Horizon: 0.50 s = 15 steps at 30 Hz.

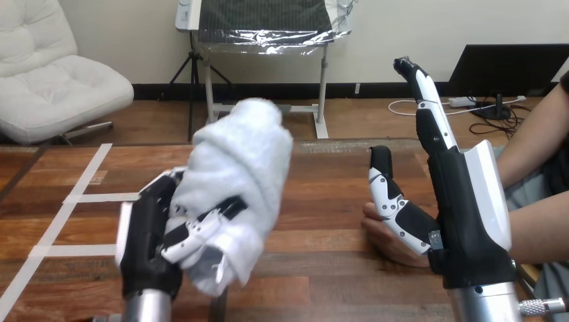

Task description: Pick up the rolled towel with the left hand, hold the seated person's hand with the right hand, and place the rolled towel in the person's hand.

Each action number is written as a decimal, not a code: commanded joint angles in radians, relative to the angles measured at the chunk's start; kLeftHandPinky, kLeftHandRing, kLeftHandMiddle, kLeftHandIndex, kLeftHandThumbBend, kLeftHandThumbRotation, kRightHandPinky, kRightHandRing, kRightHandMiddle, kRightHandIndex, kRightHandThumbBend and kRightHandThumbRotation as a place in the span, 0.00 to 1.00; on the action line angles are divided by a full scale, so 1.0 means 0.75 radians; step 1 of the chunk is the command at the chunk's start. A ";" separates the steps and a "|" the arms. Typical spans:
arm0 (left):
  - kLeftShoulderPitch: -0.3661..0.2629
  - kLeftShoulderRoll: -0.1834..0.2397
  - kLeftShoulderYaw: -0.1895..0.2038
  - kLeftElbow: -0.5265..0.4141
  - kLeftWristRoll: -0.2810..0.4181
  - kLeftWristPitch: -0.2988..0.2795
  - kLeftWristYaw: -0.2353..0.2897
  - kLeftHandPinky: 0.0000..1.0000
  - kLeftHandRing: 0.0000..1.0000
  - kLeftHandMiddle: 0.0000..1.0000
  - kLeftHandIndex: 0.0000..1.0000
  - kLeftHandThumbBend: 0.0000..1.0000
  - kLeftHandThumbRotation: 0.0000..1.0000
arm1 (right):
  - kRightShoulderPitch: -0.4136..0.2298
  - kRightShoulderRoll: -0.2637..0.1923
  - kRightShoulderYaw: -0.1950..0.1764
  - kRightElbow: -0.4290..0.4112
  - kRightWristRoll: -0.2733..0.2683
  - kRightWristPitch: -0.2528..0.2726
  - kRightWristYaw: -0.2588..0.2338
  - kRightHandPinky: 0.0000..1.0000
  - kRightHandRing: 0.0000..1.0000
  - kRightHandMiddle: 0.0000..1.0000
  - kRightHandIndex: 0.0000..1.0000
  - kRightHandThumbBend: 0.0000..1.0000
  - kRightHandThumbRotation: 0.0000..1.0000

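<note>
Most of the person's hand [384, 236] is hidden behind my right hand [470, 215]. I see its edge below the thumb, near the table's [322, 194] right edge, and I cannot tell whether the two touch. My right hand stands upright with fingers straight, gripping nothing. One rolled towel [241, 174] is up above the table's left half. My left hand [147, 248] is curled round its lower end, which covers part of the fingers.
</note>
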 commanded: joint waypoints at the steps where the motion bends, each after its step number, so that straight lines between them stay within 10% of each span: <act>1: -0.126 -0.026 -0.002 -0.084 0.000 -0.008 -0.038 0.17 0.33 0.41 0.48 0.58 0.00 | -0.082 0.000 -0.023 -0.006 0.013 -0.002 -0.001 1.00 1.00 1.00 0.97 0.00 0.00; 15: -0.155 -0.072 -0.020 -0.086 0.027 0.029 -0.097 0.18 0.34 0.41 0.47 0.63 0.00 | -0.109 -0.069 -0.086 -0.037 -0.031 0.030 0.046 1.00 1.00 1.00 0.97 0.02 0.00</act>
